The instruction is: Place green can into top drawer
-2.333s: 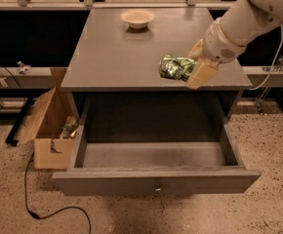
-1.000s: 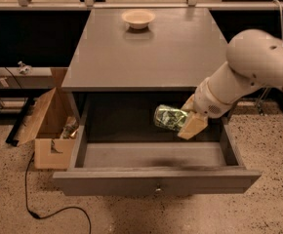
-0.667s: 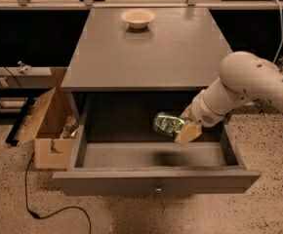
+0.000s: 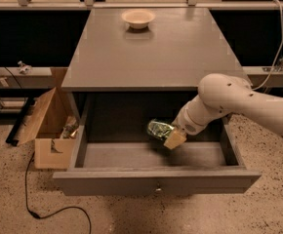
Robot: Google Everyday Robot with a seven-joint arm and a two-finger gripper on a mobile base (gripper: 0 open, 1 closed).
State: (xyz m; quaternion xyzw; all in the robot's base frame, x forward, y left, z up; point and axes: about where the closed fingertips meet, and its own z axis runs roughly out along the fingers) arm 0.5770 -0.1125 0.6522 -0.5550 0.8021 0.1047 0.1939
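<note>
**Green can** (image 4: 159, 129). Mottled green and white. It lay on its side inside the opened top drawer (image 4: 122, 182), right of the middle, with one end turned left. It appeared to hang clear of the drawer floor, though the dim interior left this uncertain.

**Gripper** (image 4: 170, 135). It stood within the drawer's opening, below the cabinet top. Its tan fingers (image 4: 175, 140) were letting go of the right end of the green can.

**Arm** (image 4: 239, 101). White and thick, it entered from the right edge and bent down and leftward into the drawer.

**Top drawer.** Grey, wide and shallow, it stood pulled out towards the camera. Its flat front panel carried a small knob (image 4: 157, 189) at the centre.

**Cabinet** (image 4: 146, 57). Grey, with a flat top.

**Bowl** (image 4: 138, 18). Pale and round, it sat upright near the back edge of the cabinet top, well apart from the green can.

**Cardboard box** (image 4: 46, 130). It sat on the speckled floor just beside the cabinet's left side, with a flap open. Its small contents were too dim to tell.

**Black cable** (image 4: 49, 211). It lay in a curve on the floor in front of the cardboard box.
</note>
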